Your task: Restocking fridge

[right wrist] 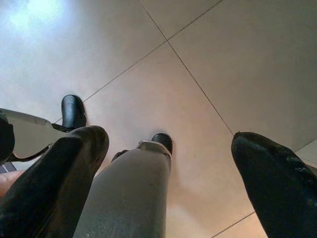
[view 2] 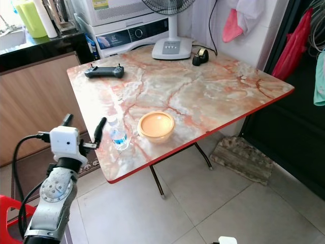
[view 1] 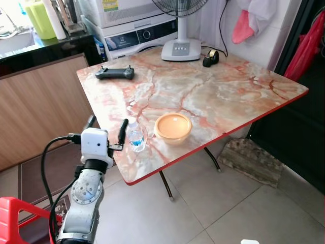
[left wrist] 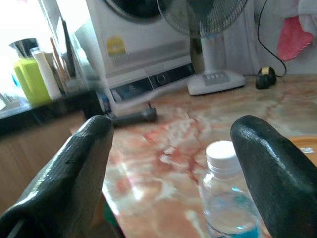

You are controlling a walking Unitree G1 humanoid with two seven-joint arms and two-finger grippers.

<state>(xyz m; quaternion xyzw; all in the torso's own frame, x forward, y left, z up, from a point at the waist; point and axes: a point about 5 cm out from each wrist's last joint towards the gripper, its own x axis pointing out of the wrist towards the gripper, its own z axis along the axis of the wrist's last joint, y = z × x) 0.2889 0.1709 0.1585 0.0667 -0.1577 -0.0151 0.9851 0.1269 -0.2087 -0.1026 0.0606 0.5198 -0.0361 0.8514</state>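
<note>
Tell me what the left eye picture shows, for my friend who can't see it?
The robot's left tool, fingers open, reaches toward a small water bottle at the marble table's near edge. An orange bowl sits beside the bottle.

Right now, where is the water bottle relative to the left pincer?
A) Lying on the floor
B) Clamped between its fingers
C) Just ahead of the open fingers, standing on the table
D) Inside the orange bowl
C: the water bottle stands upright near the table edge, just ahead of the open left pincer, beside the orange bowl.

Left gripper (left wrist: pixel 168 168) spread wide; water bottle (left wrist: pixel 229 198) near one finger.
</note>
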